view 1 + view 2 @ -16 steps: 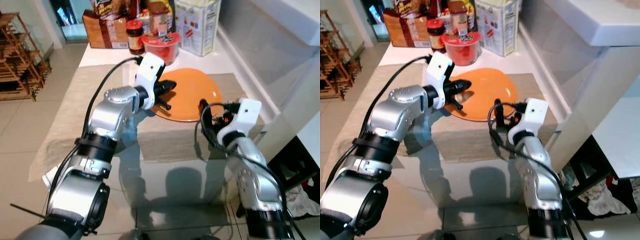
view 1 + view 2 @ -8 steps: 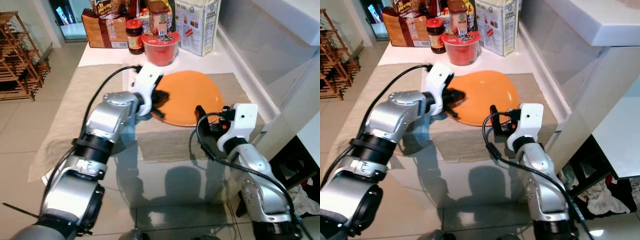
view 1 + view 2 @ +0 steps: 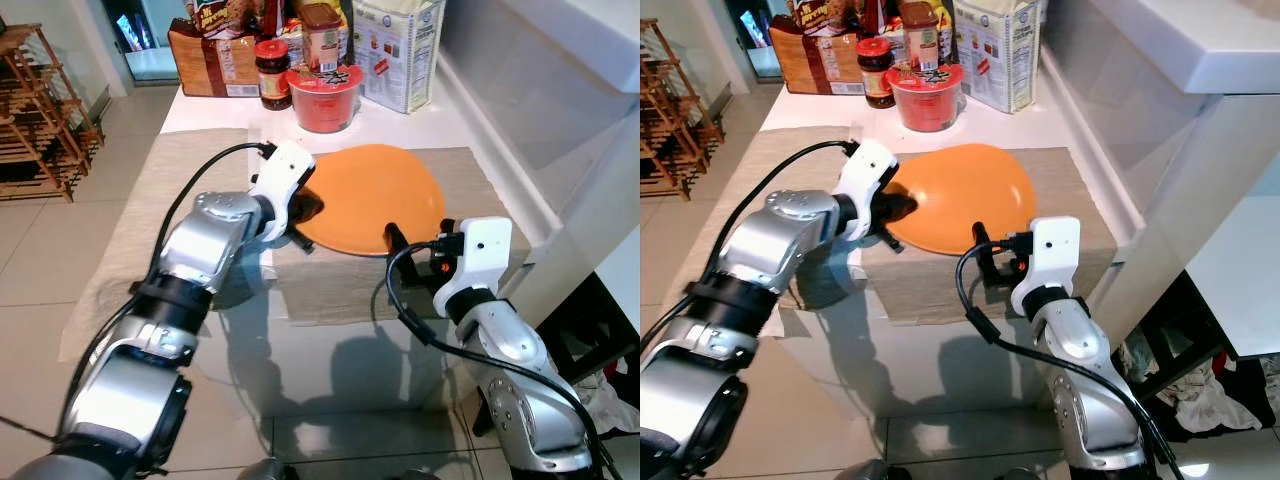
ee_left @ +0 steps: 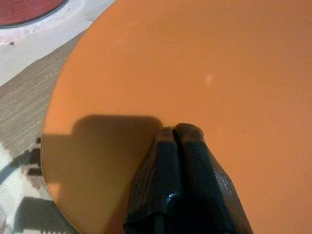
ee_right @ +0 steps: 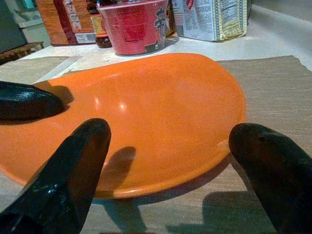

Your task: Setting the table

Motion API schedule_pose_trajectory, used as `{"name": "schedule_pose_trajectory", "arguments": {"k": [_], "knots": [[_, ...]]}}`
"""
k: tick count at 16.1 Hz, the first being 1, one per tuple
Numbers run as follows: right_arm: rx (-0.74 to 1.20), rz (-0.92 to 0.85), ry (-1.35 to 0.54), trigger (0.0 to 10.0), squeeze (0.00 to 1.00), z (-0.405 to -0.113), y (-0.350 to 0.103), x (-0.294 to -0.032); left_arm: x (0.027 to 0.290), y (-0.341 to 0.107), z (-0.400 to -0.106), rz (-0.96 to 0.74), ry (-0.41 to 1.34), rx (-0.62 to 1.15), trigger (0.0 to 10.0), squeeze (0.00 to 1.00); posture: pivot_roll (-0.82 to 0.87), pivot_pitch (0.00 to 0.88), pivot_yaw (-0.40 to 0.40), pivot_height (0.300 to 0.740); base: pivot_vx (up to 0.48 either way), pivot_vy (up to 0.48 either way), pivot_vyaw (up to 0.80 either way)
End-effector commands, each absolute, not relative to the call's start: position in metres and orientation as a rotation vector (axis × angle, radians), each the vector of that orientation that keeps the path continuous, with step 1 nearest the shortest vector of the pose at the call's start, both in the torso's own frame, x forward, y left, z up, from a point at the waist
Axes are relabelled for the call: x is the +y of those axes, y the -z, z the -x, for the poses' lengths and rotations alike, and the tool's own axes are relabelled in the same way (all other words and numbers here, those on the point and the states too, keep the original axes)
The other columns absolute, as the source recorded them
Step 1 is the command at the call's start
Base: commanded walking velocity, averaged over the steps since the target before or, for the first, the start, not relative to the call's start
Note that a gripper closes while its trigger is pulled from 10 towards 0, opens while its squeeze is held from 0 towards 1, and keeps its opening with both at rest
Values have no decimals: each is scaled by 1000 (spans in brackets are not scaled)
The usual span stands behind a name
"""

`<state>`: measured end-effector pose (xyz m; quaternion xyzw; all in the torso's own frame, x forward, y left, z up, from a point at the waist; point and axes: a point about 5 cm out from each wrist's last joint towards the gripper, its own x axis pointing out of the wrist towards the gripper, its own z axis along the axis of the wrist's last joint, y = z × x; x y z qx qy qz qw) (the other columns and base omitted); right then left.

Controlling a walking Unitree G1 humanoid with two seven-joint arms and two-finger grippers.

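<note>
An orange plate (image 3: 375, 195) lies on a beige table runner (image 3: 340, 285). My left gripper (image 3: 303, 207) is shut. Its two fingertips (image 4: 178, 139) are pressed together and hang above the plate near its left rim, casting a shadow there. I see nothing held between them. My right gripper (image 3: 410, 243) is open just off the plate's near edge, its fingers (image 5: 73, 161) spread wide to either side of that rim, a little short of touching it.
Behind the plate stand a red noodle cup (image 3: 322, 95), a red-lidded jar (image 3: 270, 72), a white carton (image 3: 398, 50) and a brown packet (image 3: 210, 60). A white ledge and wall (image 3: 560, 130) close the right side. A wooden rack (image 3: 35, 110) stands on the floor at left.
My left gripper has drawn back from mid-plate towards the plate's left rim. My right gripper has come closer to the plate's near edge. The plate looks slightly nearer to me.
</note>
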<state>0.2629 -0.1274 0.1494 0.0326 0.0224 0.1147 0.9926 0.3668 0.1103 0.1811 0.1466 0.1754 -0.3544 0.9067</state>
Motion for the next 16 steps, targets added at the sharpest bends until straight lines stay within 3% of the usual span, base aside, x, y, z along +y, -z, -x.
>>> {"name": "schedule_pose_trajectory", "arguments": {"k": [1, 9, 11, 16], "knots": [[42, -78, -247, 10000, 0, -261, -153, -126, 119, -169, -363, -337, 726, 427, 0, 0, -89, 16, 50, 727, 0, 0, 0], [58, -103, -259, 10000, 0, -258, -154, -125, 134, -177, -359, -382, 728, 418, 0, 0, -72, 27, 48, 727, 0, 0, 0], [106, -325, -221, 10000, 0, -261, -149, -128, 130, -181, -360, -369, 728, 401, 0, 0, -74, 29, 48, 727, 0, 0, 0], [145, -461, -222, 10000, 0, -271, -143, -128, 125, -183, -360, -357, 740, 394, 0, 0, -70, 29, 49, 727, 0, 0, 0]]}}
